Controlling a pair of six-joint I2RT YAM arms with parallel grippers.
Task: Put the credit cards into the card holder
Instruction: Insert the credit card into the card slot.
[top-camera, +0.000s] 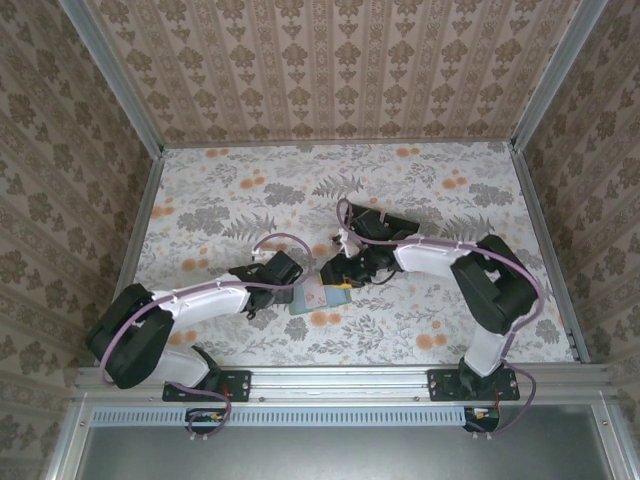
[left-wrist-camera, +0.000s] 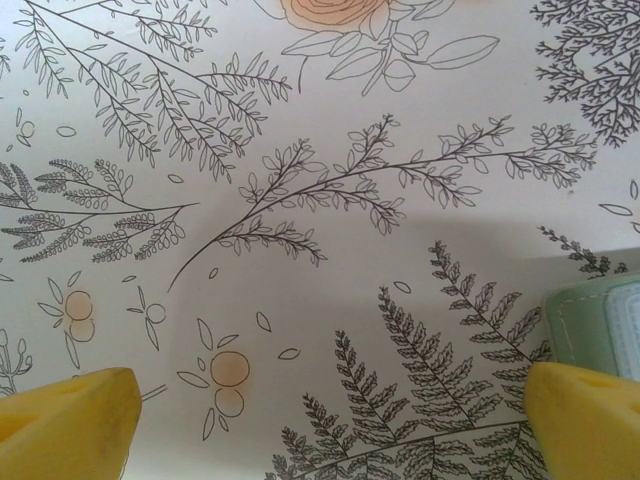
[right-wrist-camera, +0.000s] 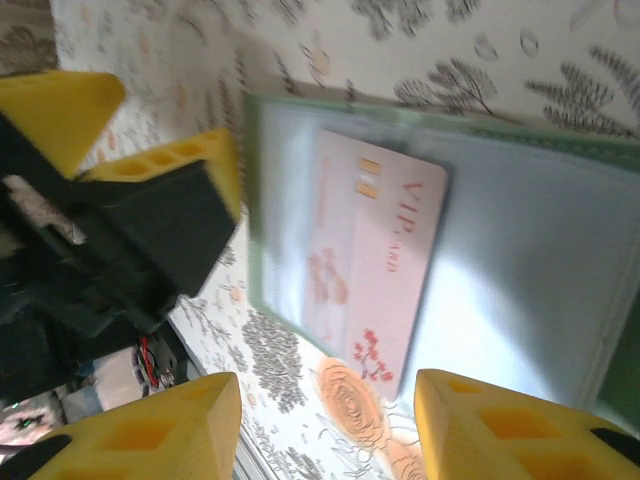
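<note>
Floral table (top-camera: 430, 190), card holder (right-wrist-camera: 530, 250), damask walls (top-camera: 330, 60)

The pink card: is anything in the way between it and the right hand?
Nothing visible. The card lies on the open holder, and the right hand hangs over it, fingers apart.

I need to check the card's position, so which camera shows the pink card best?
Right wrist: the pink VIP card lies face up on the open card holder, lettering readable. Top external shows it tiny and pale; left wrist catches the holder's corner.
</note>
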